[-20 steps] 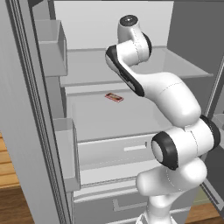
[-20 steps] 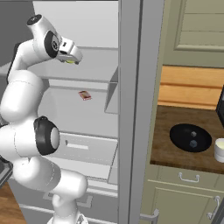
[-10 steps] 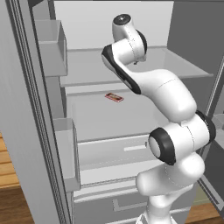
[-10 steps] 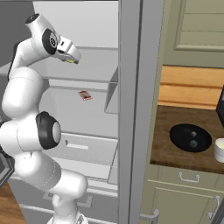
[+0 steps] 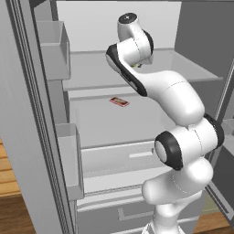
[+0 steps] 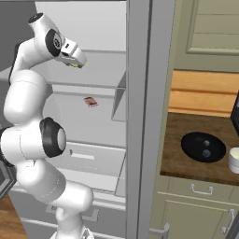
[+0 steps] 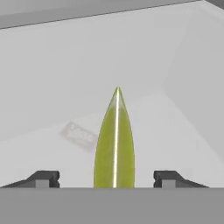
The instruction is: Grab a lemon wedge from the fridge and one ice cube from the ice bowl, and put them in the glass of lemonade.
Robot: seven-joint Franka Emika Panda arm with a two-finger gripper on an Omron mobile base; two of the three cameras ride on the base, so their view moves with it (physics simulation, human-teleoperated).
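The fridge (image 5: 91,75) stands open, and my gripper (image 6: 74,62) reaches in over its upper glass shelf. The lemon wedge (image 7: 114,144), yellow-green and pointing away from the hand, lies on that shelf between the two dark fingertips (image 7: 43,178). A clear gap shows on each side of it, so my gripper (image 7: 106,179) is open around the wedge without touching it. A speck of the wedge (image 6: 74,66) shows under the hand. On the wooden counter to the right, the black ice bowl (image 6: 219,148) holds two ice cubes (image 6: 206,143). The glass of lemonade (image 6: 235,160) stands beside it.
A flat reddish-brown bar (image 5: 119,101) lies on the shelf below, faintly seen through the glass (image 7: 78,134). Door bins (image 5: 55,43) hang on the open left door. The fridge's right door edge (image 6: 140,116) stands between arm and counter. Drawers (image 5: 119,157) sit beneath the shelves.
The hand has shifted slightly left over the upper shelf, and the fingers have come a little closer together around the lemon wedge. Nothing else has moved.
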